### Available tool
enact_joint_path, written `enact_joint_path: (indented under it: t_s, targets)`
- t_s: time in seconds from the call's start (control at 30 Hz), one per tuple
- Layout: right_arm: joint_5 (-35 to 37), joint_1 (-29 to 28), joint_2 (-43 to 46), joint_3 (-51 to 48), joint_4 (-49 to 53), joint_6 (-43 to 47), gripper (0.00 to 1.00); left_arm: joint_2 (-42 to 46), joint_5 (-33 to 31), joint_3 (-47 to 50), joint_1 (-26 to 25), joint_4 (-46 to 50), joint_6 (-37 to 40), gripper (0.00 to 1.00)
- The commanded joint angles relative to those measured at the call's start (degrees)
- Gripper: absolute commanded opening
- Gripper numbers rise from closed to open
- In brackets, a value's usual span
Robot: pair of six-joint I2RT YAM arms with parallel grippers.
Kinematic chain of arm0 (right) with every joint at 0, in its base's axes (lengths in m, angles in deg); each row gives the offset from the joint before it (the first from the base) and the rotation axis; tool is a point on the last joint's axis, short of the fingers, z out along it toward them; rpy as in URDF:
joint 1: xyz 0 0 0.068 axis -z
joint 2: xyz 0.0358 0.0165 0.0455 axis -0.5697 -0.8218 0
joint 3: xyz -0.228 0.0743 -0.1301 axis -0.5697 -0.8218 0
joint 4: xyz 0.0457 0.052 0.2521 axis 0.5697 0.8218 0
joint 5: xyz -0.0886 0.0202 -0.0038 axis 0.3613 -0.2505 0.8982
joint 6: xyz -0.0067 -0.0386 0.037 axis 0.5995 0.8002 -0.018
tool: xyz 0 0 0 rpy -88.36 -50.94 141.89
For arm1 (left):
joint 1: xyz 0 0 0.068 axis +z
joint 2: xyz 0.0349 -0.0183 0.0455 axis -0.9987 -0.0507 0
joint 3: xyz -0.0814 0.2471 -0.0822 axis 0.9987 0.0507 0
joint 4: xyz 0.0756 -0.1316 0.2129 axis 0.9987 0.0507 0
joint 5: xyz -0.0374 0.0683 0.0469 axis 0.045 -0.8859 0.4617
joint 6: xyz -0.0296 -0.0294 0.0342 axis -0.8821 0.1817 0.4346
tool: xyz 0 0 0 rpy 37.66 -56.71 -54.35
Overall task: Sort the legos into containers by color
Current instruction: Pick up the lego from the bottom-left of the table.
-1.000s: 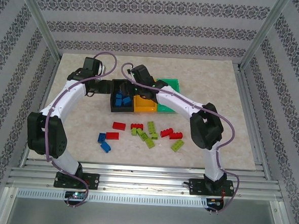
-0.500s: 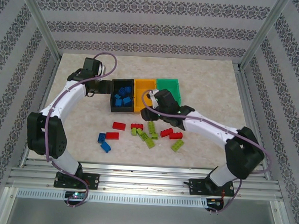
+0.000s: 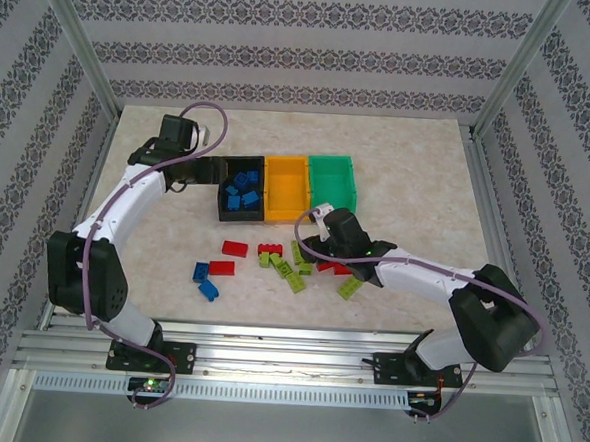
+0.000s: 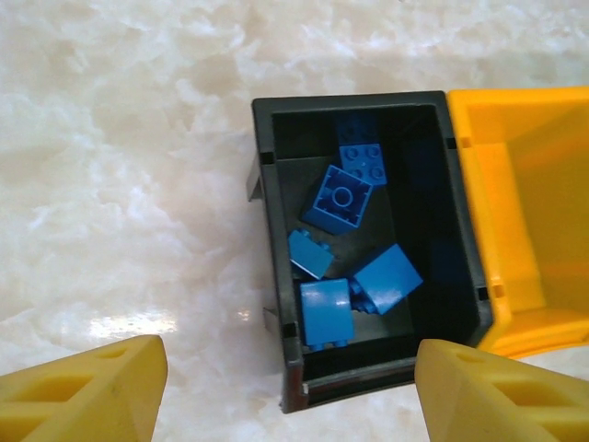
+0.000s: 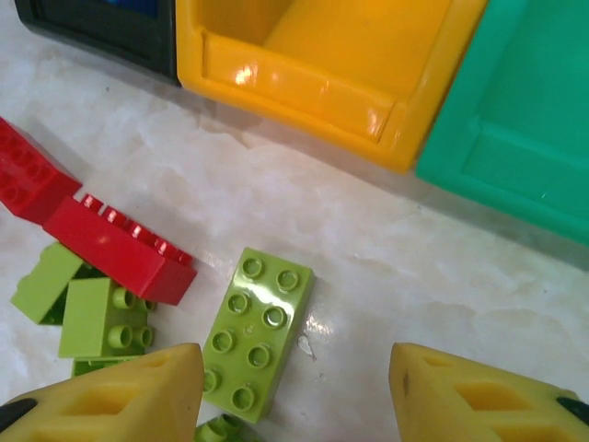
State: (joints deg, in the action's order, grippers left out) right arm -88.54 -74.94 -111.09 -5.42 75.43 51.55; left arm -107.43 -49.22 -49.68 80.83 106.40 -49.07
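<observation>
Marble tabletop [image 3: 428, 169], mid-frame: black plastic bin [image 4: 267, 230] holds blue studded bricks [image 4: 342, 195]; red bricks [image 3: 234, 248] and lime bricks [image 3: 296, 282] still loose; left gripper [image 4: 290, 387], right gripper [image 5: 294, 387] open, empty.

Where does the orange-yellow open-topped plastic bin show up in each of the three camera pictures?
Top external: the orange-yellow bin sits mid-table, middle of the three-bin row.
Left wrist: along the right edge, partly cut off.
Right wrist: top centre, its glossy wall facing the camera.
Shared landmark: the black plastic bin adjoining it on the left in every picture.
</observation>
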Motion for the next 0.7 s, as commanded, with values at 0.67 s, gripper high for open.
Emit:
enact_joint_path:
  t_s: [0.67]
  targets:
    - [2.2,2.9,4.6,-3.3,-6.4,-2.9,0.57,18.8,7.5,29.8,-3.0,18.0,-20.3,0.69]
